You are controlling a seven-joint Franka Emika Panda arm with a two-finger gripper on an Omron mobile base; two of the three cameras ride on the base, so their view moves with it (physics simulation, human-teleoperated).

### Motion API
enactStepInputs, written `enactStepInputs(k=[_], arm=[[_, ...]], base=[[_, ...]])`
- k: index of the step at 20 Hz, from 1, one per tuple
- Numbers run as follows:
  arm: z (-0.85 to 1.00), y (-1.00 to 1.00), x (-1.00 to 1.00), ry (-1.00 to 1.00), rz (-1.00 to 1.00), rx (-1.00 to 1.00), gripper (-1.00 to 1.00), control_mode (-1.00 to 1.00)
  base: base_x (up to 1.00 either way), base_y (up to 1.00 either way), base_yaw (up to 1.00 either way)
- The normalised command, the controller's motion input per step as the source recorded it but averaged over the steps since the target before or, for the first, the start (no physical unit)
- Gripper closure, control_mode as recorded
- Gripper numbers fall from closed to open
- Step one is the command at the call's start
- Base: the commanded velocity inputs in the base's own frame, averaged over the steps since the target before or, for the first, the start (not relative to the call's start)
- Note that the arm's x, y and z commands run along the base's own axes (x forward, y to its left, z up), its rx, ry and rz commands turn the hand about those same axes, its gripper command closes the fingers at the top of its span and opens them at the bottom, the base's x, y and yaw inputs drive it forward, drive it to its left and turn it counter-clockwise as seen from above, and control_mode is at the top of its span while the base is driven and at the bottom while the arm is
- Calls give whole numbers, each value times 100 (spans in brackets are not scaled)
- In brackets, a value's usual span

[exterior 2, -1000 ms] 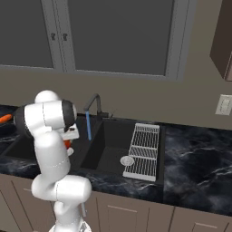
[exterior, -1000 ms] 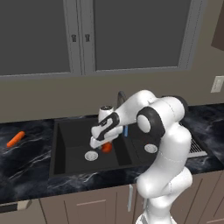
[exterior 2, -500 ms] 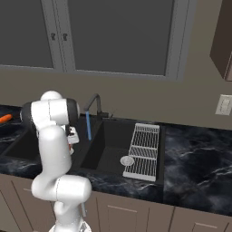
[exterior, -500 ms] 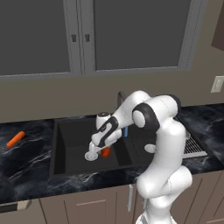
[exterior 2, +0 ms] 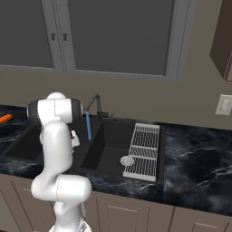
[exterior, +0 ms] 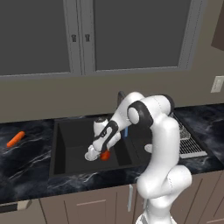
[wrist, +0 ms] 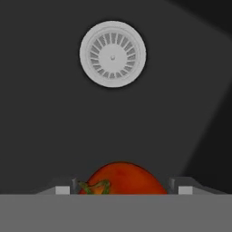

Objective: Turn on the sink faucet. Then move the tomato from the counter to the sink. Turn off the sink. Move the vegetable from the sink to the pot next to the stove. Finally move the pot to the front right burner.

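The red-orange tomato (exterior: 105, 155) (wrist: 121, 178) sits between the fingers of my gripper (exterior: 102, 153) (wrist: 122, 189), which is shut on it, low inside the left basin of the black sink (exterior: 70, 133). In the hand view the basin's round silver drain (wrist: 113, 54) lies just beyond the tomato on the dark floor. The dark gooseneck faucet (exterior 2: 93, 102) stands behind the sink, and a blue stream of water (exterior 2: 88, 126) runs from its spout. My arm reaches down from the right into the basin. The pot and the stove are out of view.
An orange carrot (exterior: 15, 138) lies on the black marble counter (exterior: 26, 162) left of the sink. A grey wire rack (exterior 2: 145, 149) covers the right side of the right basin, whose drain (exterior 2: 127, 160) shows beside it. Cabinets hang above.
My gripper has come down deeper into the left basin with the tomato still in it, ending close to the drain. The water keeps running.
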Motion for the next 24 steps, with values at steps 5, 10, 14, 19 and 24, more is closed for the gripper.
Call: enactStepInputs(k=[5,10,14,19,24], arm=[[-23,0,24,0,0,-1,100,-100],[-14,3,29,0,0,0,100,-100],[-20,10,29,0,0,0,100,-100],[-30,16,20,0,0,0,100,-100],[-26,14,16,0,0,0,100,-100]], base=[[0,0,0],[0,0,0],[0,0,0],[0,0,0],[0,0,0]])
